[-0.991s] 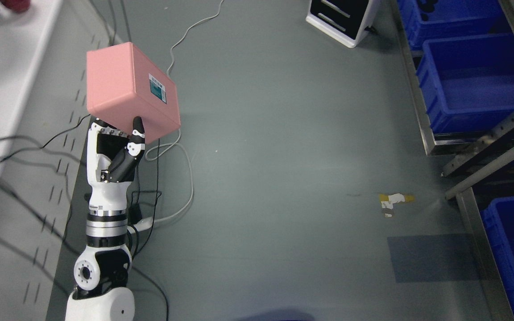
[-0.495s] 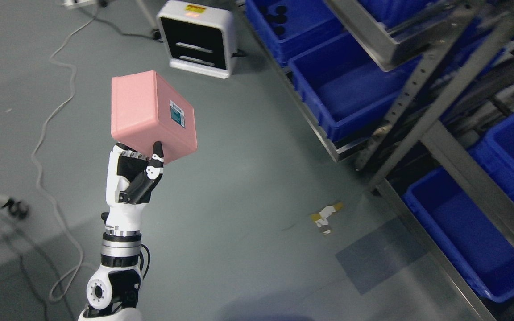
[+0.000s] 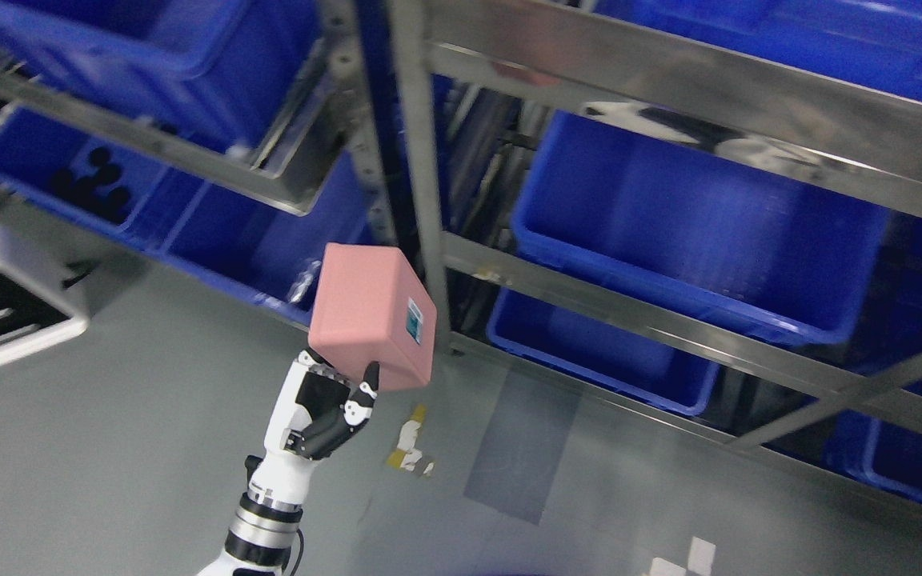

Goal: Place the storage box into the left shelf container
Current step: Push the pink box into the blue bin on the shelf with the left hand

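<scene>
Pink storage box (image 3: 371,314) is gripped from below by the left hand (image 3: 318,410), fingers curled against its underside, and is held up just left of the metal shelf upright (image 3: 421,184). Blue containers (image 3: 693,232) are seated on the shelves beyond it.

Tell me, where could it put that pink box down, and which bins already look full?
The large blue bin on the middle shelf right of the steel post looks bare inside, as does the lower bin beneath it. The far-left bin already holds dark round items. The left hand holds the pink box before the post.
</scene>
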You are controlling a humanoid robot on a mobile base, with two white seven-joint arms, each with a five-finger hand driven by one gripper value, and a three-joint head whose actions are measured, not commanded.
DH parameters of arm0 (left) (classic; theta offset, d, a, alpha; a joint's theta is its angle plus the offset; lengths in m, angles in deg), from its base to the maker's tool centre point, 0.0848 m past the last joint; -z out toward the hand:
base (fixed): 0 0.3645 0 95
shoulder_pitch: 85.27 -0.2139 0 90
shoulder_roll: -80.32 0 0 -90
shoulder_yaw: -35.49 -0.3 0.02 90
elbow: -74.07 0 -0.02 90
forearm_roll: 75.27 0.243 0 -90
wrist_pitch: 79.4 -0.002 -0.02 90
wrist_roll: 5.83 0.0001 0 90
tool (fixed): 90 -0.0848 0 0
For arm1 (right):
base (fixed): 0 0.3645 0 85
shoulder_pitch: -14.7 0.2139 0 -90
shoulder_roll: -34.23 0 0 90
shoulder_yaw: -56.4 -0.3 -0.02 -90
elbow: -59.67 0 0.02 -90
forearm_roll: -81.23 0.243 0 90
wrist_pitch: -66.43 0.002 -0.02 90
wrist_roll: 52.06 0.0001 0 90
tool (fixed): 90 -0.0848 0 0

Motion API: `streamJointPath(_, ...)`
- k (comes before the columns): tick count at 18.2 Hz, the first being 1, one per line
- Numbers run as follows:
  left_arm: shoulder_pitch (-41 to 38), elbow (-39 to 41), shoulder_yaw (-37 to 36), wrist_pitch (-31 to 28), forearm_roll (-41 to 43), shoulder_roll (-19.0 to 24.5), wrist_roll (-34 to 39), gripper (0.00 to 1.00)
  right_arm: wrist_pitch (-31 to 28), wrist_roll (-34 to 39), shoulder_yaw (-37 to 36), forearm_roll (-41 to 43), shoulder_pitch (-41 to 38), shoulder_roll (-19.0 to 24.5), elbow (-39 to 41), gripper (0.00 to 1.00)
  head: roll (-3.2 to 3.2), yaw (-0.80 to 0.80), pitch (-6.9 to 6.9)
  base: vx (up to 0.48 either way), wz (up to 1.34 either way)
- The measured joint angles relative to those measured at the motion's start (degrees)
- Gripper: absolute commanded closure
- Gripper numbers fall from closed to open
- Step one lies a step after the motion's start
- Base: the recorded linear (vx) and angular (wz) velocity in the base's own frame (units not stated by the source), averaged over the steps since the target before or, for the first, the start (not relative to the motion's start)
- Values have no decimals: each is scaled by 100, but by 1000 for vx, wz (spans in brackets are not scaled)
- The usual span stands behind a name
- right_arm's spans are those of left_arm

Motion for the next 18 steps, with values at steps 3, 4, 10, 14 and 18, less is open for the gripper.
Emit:
streamJointPath(3, -112, -6, -91, 439, 62, 60, -139, 94, -3, 3, 0, 0, 0, 0, 0, 0, 0, 0, -2, 219, -1017)
streamJointPath(4, -104, -8, -107, 577, 79, 82, -160, 94, -5, 4, 0, 0, 1, 0, 0, 0, 0, 0, -1, 182, -644)
streamJointPath(10, 542, -142, 67, 137, 255, 288, -189, 93, -15, 10, 0, 0, 2, 0, 0, 0, 0, 0, -3, 152, -450)
streamJointPath(14, 1264, -526, 160, -642, 849, 396, -193, 92, -7, 30, 0, 0, 3, 0, 0, 0, 0, 0, -3, 112, -261)
streamJointPath(18, 2188, -1006, 227, -1243, 1567, 458, -192, 92, -4, 40, 0, 0, 3, 0, 0, 0, 0, 0, -3, 71, -163)
